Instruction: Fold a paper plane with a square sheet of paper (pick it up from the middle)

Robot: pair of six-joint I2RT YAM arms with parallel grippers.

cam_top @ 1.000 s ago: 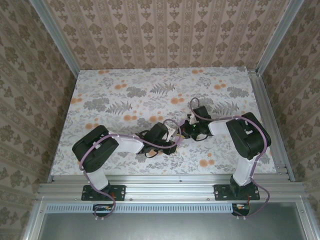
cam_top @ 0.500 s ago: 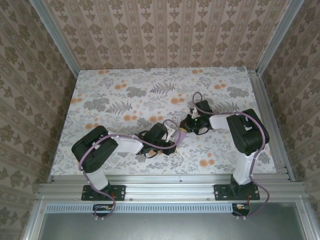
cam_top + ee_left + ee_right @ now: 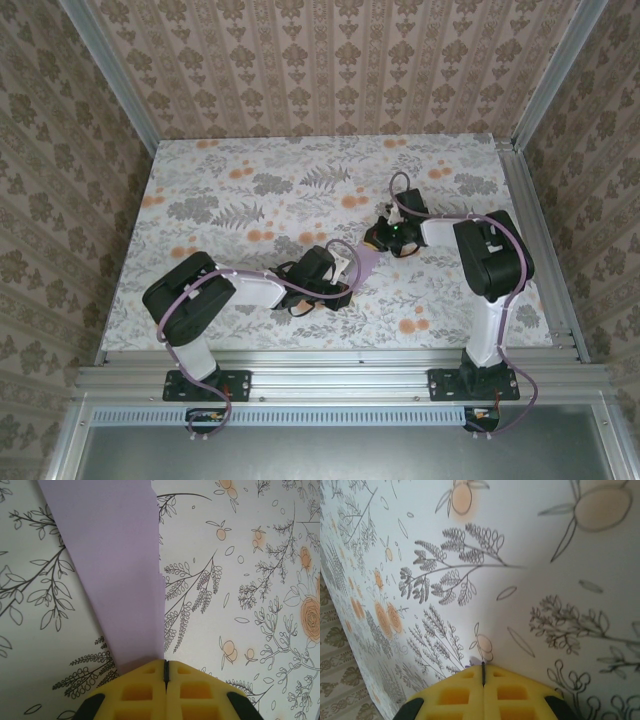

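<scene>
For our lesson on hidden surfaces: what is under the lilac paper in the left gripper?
The floral tabletop shows on both sides of the paper; the pattern directly beneath is covered. The paper's narrow end disappears into the shut left gripper.

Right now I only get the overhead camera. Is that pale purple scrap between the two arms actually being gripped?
Observer: Yes. The left wrist camera shows the left arm's yellow jaws shut on the narrow end of the paper.
Operator: And the other arm?
Observer: Its wrist camera shows the right jaws shut too, with a tiny bit of the paper peeping out at the pinch.
Operator: Is it one flat sheet?
Observer: No. Up close, layered edges run down one side, so it is folded, and it widens away from the left jaws.
</scene>
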